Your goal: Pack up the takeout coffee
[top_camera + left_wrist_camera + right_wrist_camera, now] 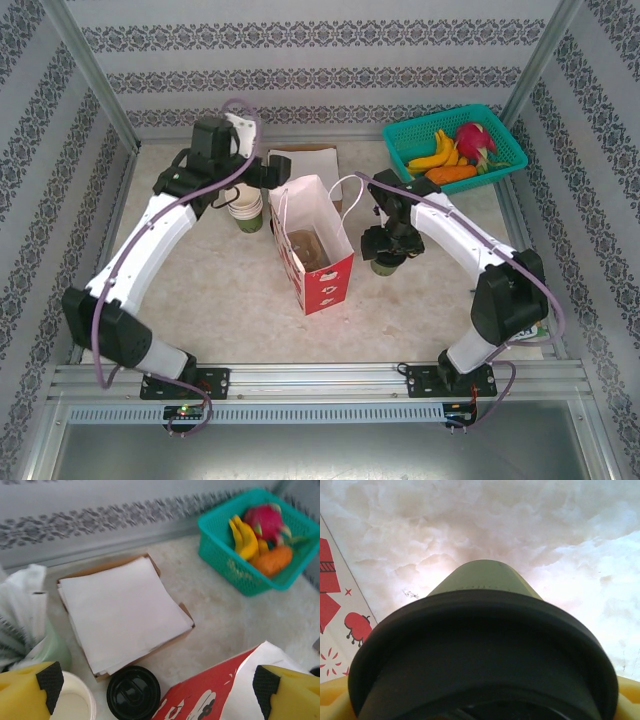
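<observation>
Two arms work a marbled counter (220, 285). The right gripper (390, 245) hangs over the coffee (388, 266), which stands upright on the counter just right of the bag (330, 285), outside it. From the right wrist we look down on the black lid (480, 650), the green cup narrowing below it toward the counter. The yellow fingers (330, 705) sit at either side of the lid. We cannot tell whether they press on it or merely bracket it.

The bag stands open, red-flowered side toward us, with a brown carrier (312, 252) down at its bottom.

The left gripper (159, 682) reaches in between the cup stack (246, 210) and the bag, its fingers (30, 692) spread wide. One is over the cream inside of the top cup, the other over the bag's red side. A second black lid (133, 692) lies between them, just in front of a box of napkins (122, 612). A teal basket (235, 565) of fruit sits at the far right corner, well apart from the bag.
</observation>
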You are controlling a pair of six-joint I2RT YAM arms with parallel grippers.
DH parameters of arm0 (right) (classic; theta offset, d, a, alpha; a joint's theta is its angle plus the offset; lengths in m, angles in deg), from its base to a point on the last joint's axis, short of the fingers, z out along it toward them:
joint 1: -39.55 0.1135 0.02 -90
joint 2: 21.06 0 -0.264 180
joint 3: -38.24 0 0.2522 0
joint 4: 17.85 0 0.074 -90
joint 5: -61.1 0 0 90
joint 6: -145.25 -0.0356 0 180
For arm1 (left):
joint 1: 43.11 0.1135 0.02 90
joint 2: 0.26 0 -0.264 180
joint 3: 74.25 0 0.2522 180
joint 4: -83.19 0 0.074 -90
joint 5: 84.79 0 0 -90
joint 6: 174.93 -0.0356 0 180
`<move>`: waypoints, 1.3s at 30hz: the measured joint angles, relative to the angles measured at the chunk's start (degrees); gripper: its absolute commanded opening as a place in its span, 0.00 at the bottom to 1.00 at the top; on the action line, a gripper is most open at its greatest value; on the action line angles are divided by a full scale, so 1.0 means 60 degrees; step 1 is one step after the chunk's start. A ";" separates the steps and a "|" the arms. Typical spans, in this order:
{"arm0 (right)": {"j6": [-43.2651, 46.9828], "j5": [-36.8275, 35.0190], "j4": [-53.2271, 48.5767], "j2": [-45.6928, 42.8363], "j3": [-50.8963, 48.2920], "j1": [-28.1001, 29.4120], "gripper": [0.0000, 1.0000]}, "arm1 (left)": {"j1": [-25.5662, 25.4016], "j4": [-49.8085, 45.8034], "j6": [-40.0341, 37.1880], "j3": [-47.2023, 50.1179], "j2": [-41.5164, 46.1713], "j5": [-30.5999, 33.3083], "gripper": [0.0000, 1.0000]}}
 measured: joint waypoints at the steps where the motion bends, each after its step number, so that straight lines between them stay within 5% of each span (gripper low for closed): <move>1: -0.0004 -0.0004 0.0000 -0.0087 -0.0073 0.0000 0.70 | 0.0000 -0.0328 -0.0412 -0.0448 -0.0390 -0.0248 0.95; 10: -0.0004 -0.0022 0.0076 -0.0630 -0.0601 -0.0062 0.66 | -0.0076 -0.2656 -0.3300 -0.2834 -0.2415 -0.1781 0.89; 17: -0.0004 -0.0029 0.0062 -0.1151 -0.0896 -0.0186 0.65 | -0.0404 -0.3475 -0.4437 -0.3814 -0.3100 -0.2291 0.70; 23: -0.0011 -0.0025 0.0029 -0.1712 -0.1122 -0.0372 0.65 | -0.0510 -0.3850 -0.4838 -0.4193 -0.3519 -0.2291 0.54; 35: -0.0004 -0.0004 0.0025 -0.2178 -0.1224 -0.0565 0.65 | -0.0510 -0.3840 -0.4324 -0.4226 -0.3606 -0.1942 0.00; 39: 0.0000 0.0018 -0.0015 -0.2255 -0.1249 -0.0685 0.65 | -0.0517 -0.3803 -0.3588 -0.3847 -0.3271 -0.1778 0.00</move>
